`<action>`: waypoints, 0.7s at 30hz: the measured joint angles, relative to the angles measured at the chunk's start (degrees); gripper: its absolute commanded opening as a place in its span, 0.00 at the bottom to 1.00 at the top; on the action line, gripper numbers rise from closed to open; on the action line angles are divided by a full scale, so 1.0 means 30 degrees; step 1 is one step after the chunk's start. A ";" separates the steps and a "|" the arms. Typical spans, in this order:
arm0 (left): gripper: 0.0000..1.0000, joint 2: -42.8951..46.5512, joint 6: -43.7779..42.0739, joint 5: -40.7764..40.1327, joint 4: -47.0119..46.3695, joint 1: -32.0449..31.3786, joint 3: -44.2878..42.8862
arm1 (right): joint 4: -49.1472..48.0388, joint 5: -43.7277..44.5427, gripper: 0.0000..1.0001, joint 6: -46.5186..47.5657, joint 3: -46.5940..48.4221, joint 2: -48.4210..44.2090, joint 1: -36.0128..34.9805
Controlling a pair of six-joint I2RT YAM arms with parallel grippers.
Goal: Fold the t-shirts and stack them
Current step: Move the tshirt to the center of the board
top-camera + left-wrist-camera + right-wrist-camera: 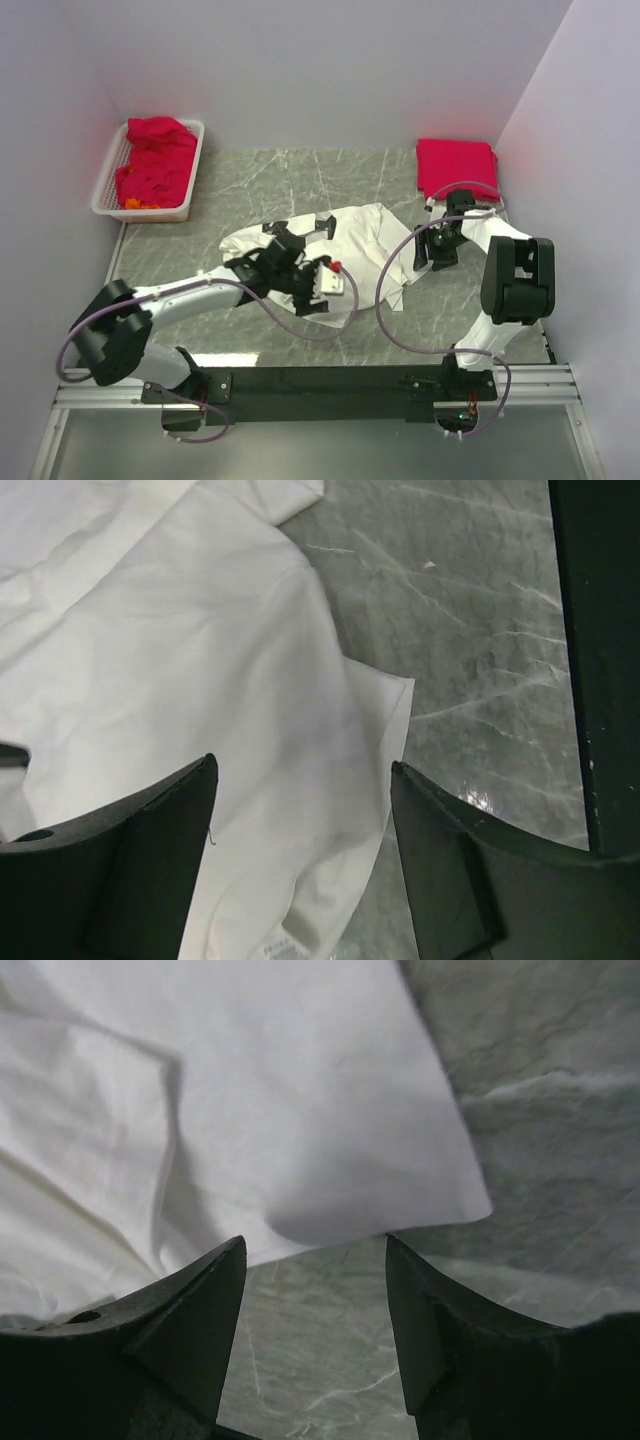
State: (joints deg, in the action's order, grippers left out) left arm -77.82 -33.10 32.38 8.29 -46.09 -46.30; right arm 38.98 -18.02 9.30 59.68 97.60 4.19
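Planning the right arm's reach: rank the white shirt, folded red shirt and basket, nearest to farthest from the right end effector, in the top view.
1. White shirt, just left of the right end effector.
2. Folded red shirt, behind it, back right.
3. Basket, far back left.

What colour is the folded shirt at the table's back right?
The folded shirt is crimson red; top external view.
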 measured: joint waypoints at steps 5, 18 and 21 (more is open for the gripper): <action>0.75 -0.2878 -0.0714 -0.2244 -0.1566 -0.2681 -0.0721 | -0.0962 0.0532 0.66 -0.0903 0.0772 0.1035 0.0058; 0.53 -0.8641 -0.1348 -0.7766 -0.5952 -0.6164 -0.2579 | -0.1472 -0.0291 0.24 -0.1960 0.2295 0.2667 0.0291; 0.25 -0.9238 -0.1399 -0.8786 -0.6091 -0.6258 -0.3126 | -0.1443 -0.0525 0.00 -0.1880 0.2433 0.2914 0.0510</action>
State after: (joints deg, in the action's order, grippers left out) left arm -105.54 -37.30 6.02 -9.98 -64.86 -55.68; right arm 34.65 -19.59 3.66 66.98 106.34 5.72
